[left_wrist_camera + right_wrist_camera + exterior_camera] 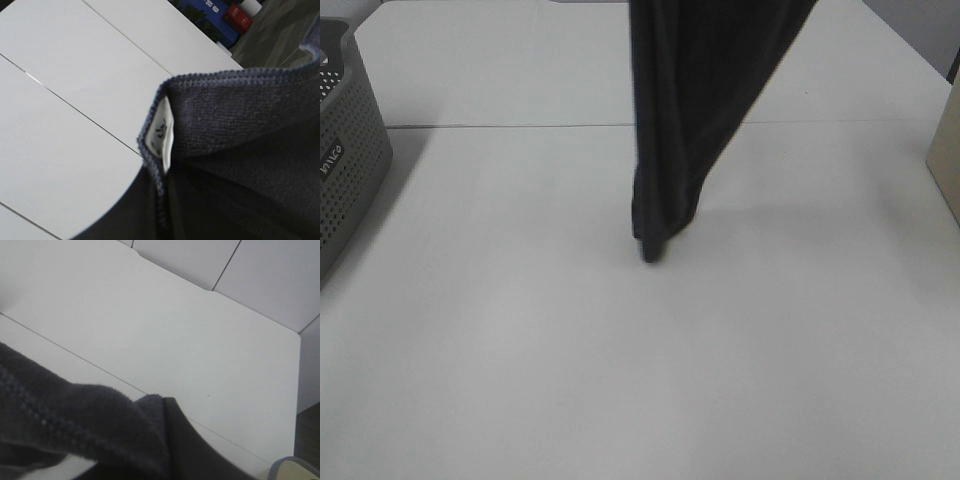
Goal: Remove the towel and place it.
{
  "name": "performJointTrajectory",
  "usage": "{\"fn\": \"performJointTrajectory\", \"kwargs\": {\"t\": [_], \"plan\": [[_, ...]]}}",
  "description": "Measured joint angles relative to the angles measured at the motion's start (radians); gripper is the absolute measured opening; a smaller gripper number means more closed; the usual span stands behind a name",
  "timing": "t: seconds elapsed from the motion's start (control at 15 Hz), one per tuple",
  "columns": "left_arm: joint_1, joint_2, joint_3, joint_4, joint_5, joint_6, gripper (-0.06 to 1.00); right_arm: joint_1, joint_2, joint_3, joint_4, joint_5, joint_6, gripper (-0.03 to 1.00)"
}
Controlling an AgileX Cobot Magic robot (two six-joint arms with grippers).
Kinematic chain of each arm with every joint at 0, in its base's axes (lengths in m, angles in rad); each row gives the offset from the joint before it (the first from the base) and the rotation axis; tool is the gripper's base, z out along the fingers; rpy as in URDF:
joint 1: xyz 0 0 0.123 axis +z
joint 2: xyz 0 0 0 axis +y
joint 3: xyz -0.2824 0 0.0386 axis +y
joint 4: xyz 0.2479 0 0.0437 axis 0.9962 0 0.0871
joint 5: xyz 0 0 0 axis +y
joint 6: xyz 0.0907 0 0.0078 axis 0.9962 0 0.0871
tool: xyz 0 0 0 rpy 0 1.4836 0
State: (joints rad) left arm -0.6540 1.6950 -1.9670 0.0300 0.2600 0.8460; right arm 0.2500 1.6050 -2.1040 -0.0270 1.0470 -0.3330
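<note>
The dark navy towel (685,110) hangs down from above the top edge of the exterior high view, bunched into a narrow drape. Its lowest tip (650,248) touches or nearly touches the white table (520,340). Neither gripper shows in that view. In the left wrist view the towel (240,150) fills the near field, its hemmed edge and white tag (164,132) close to the camera, hiding the left gripper's fingers. In the right wrist view the towel (75,425) lies folded over a dark finger (187,447); the right gripper is shut on the cloth.
A grey perforated basket (345,150) stands at the table's left edge. A beige box (945,150) pokes in at the right edge. A seam (520,126) runs across the table behind the towel.
</note>
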Motion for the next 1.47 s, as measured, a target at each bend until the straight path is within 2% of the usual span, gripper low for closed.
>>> {"fn": "performJointTrajectory", "kwargs": {"t": [0.2, 0.47, 0.67, 0.93, 1.07, 1.27, 1.33, 1.47], "plan": [[0.018, 0.022, 0.001, 0.007, -0.005, -0.012, 0.0, 0.0, 0.023, 0.0, -0.04, -0.053, -0.003, 0.02], [0.147, 0.037, 0.001, 0.007, -0.059, -0.139, 0.0, 0.0, 0.083, 0.0, -0.021, -0.19, -0.016, 0.02], [0.202, 0.123, 0.001, 0.007, -0.223, -0.156, 0.0, 0.003, 0.141, 0.0, 0.002, -0.36, -0.033, 0.02], [0.25, 0.265, 0.001, 0.007, -0.609, -0.159, 0.0, 0.003, 0.228, 0.0, -0.017, -0.651, -0.048, 0.02], [0.265, 0.312, -0.014, 0.008, -0.706, -0.175, 0.0, 0.003, 0.255, 0.0, -0.021, -0.757, -0.049, 0.02], [0.285, 0.411, -0.192, 0.029, -0.703, -0.234, 0.0, 0.003, 0.278, 0.0, -0.026, -0.9, -0.069, 0.02], [0.291, 0.456, -0.305, 0.049, -0.636, -0.248, 0.0, 0.003, 0.287, 0.0, -0.028, -0.911, -0.08, 0.02], [0.3, 0.514, -0.423, 0.087, -0.555, -0.252, 0.0, 0.002, 0.306, 0.0, -0.028, -0.914, -0.1, 0.02]]}}
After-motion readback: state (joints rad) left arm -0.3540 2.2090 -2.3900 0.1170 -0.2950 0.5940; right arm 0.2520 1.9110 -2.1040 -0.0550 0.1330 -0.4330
